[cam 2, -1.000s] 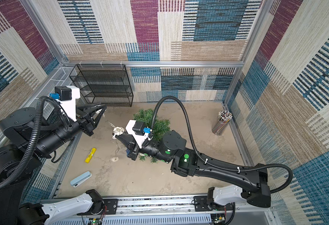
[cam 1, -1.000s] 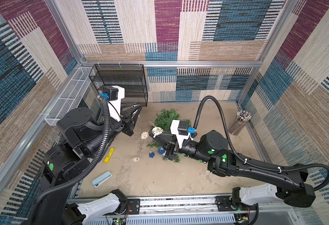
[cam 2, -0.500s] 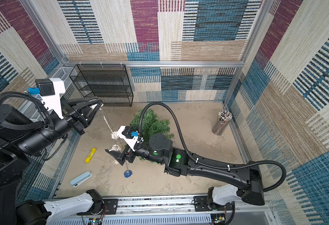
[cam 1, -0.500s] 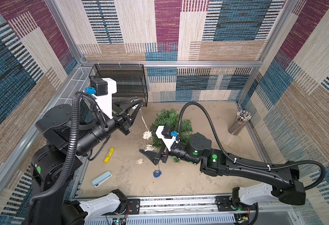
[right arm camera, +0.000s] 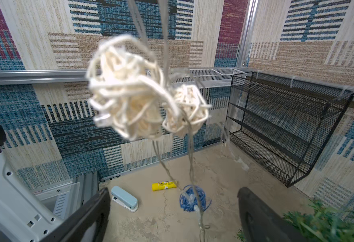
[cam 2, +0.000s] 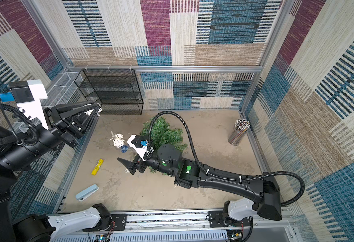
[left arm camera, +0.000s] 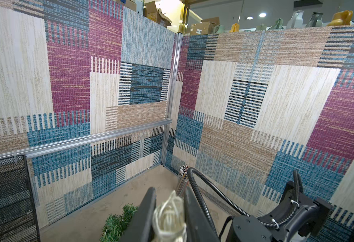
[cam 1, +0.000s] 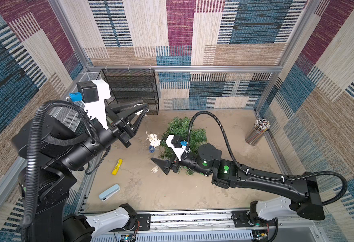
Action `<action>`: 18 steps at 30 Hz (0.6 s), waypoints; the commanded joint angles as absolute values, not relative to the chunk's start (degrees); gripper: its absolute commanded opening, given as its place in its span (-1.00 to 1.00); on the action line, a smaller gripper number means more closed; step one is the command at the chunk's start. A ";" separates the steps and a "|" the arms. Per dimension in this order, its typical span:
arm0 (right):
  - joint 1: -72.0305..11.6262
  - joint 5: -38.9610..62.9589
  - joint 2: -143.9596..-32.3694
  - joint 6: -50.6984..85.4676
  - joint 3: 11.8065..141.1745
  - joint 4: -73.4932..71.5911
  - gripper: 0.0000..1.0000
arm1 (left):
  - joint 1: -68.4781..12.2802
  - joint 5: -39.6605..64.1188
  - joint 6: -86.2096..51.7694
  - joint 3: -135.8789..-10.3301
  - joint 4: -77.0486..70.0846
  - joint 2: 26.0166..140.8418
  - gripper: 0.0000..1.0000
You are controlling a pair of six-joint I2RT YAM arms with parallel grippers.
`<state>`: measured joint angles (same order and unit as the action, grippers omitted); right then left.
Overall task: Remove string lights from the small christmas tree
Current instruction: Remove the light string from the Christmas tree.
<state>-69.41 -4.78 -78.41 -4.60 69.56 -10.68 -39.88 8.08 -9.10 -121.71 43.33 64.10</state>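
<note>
My left gripper [cam 1: 143,109] is raised near the back left and shut on a cream ball [left arm camera: 169,215] of the string lights. From it the thin wire hangs down with two cream balls [cam 1: 154,140] and a dark blue ball [cam 1: 151,148]; the same balls [right arm camera: 130,92] dangle close in the right wrist view. Another cream ball [cam 1: 155,169] lies on the floor. My right gripper [cam 1: 164,166] is low, open and empty, just in front of the small christmas tree [cam 1: 184,134], which lies on the floor.
A yellow tube [cam 1: 117,167] and a pale blue stapler [cam 1: 109,192] lie at front left. A black mesh rack [cam 1: 134,88] hangs on the back wall, a white wire basket [cam 2: 64,88] on the left wall. A cup of coloured sticks [cam 1: 257,132] stands at the right.
My right gripper has opened and let the string lights go. My left arm has risen, lifting the strand, and the blue ball has come up off the floor.
</note>
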 commanded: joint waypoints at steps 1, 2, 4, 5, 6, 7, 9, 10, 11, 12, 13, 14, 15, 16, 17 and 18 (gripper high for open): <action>-67.96 -3.66 -78.04 -4.65 69.26 -13.51 0.93 | -39.77 10.16 -10.45 -121.99 41.06 64.16 -0.48; -67.62 -2.49 -78.04 -4.58 69.26 -13.98 0.93 | -39.81 10.35 -10.59 -121.99 40.96 64.16 -0.48; -67.32 0.37 -78.49 -4.53 69.52 -15.12 0.92 | -39.81 10.68 -10.80 -122.04 40.61 64.16 -0.48; -67.32 1.62 -78.82 -4.57 69.76 -15.50 0.93 | -39.81 10.80 -10.89 -121.99 40.51 64.17 -0.48; -67.31 3.05 -79.45 -4.56 70.18 -15.73 0.93 | -39.81 10.90 -10.98 -121.99 40.32 64.15 -0.48; -67.25 4.09 -80.18 -4.48 70.75 -15.71 0.93 | -39.81 11.03 -11.15 -122.00 40.26 64.24 -0.48; -67.34 5.60 -81.65 -4.41 71.61 -15.89 0.94 | -39.81 11.33 -11.38 -121.99 39.94 64.25 -0.48; -67.37 6.31 -82.33 -4.43 71.87 -16.21 0.94 | -39.81 11.43 -11.47 -121.99 39.90 64.25 -0.48; -67.41 6.86 -82.77 -4.39 71.89 -16.62 0.95 | -39.81 11.56 -11.47 -122.00 39.88 64.27 -0.48; -67.35 7.46 -83.33 -4.31 71.89 -17.23 0.97 | -39.77 11.65 -11.64 -121.99 39.90 64.33 -0.48; -67.30 7.79 -83.80 -4.20 71.96 -17.76 0.99 | -39.81 11.73 -11.65 -121.99 39.74 64.28 -0.49; -67.32 8.18 -84.16 -4.09 72.06 -18.08 0.96 | -39.81 11.81 -11.77 -121.99 39.78 64.25 -0.49; -67.23 8.53 -84.53 -3.96 72.23 -18.32 0.79 | -39.81 11.93 -11.78 -121.99 39.81 64.25 -0.48; -67.23 8.76 -84.93 -3.86 72.49 -18.54 0.52 | -39.81 11.95 -11.78 -121.95 39.79 64.25 -0.49; -67.22 8.82 -85.06 -3.79 72.60 -18.67 0.27 | -39.79 11.88 -11.78 -121.97 39.71 64.25 -0.49; -67.24 8.95 -85.00 -3.64 72.54 -18.93 0.01 | -39.81 11.70 -11.56 -121.83 39.81 64.16 -0.49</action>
<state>-67.26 7.09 -84.86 -4.47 71.88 -15.18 -39.88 10.85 -10.52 -121.71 42.17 64.20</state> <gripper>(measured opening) 0.625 0.258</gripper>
